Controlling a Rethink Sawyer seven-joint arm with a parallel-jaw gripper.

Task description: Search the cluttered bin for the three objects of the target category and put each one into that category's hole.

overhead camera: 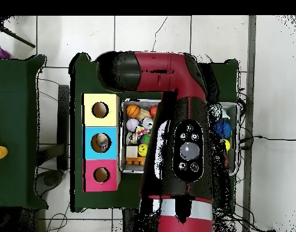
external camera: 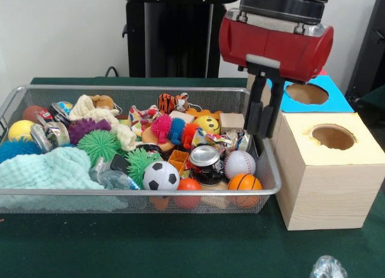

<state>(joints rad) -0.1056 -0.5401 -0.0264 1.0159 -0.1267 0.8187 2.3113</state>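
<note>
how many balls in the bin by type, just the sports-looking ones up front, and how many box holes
Soccer balls: 1
Baseballs: 1
Basketballs: 1
Sports balls total: 3
Box holes, seen from overhead: 3, one each in the yellow box, the blue box and the pink box

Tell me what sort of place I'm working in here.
Likely a robotics lab sorting bench: a wire bin of mixed toys on a green-covered table, and boxes with holes beside it.
</note>
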